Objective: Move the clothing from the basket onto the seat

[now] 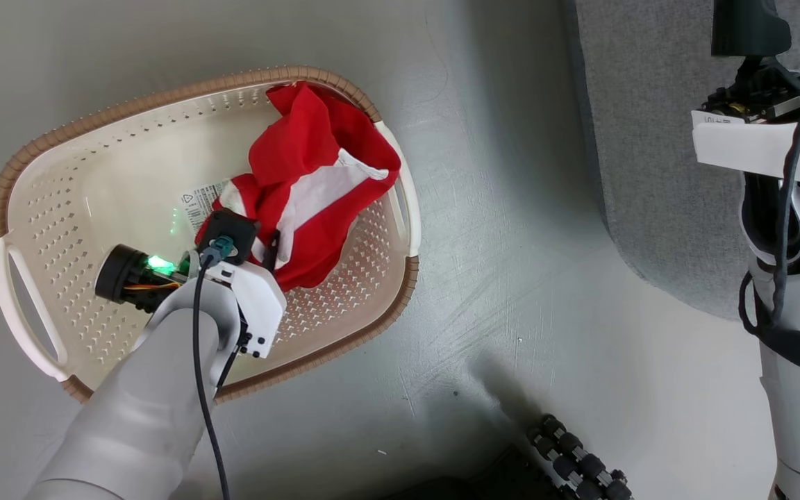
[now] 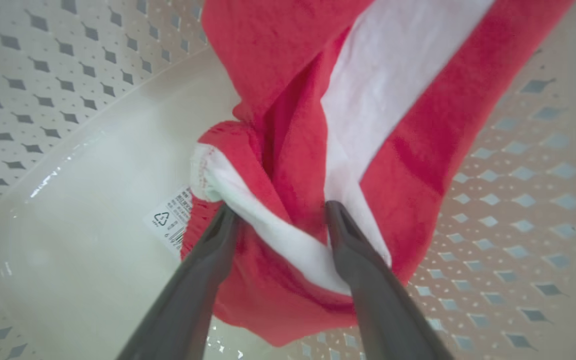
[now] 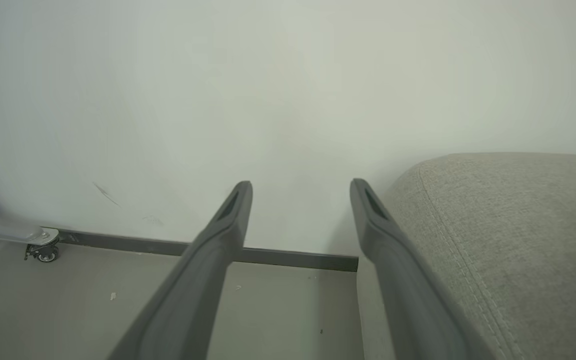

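Head view, left to right. The basket (image 1: 164,97) is set on the grey floor (image 1: 511,243), its brown rim uppermost and a printed label (image 1: 198,201) seen on its bottom. The clothing (image 1: 303,160), red with a broad white stripe, is heaped inside the basket against its right-hand wall, one fold lying at the rim. The left arm is lowered into the basket over the lower edge of the heap. At the right of the floor, well apart from the basket, the rounded corner of the seat (image 1: 650,139) is shown, bare of clothing.

Left wrist view. The left gripper (image 2: 280,210) is spread, and a bunched fold of red cloth with white trim is straddled by its two fingers (image 2: 203,265); the fold is not pinched. The label is partly covered by the cloth.

Right wrist view. The right gripper (image 3: 300,187) is held released, nothing between its fingers, above the floor and just beside the seat's seamed edge, facing a pale wall (image 3: 268,75).
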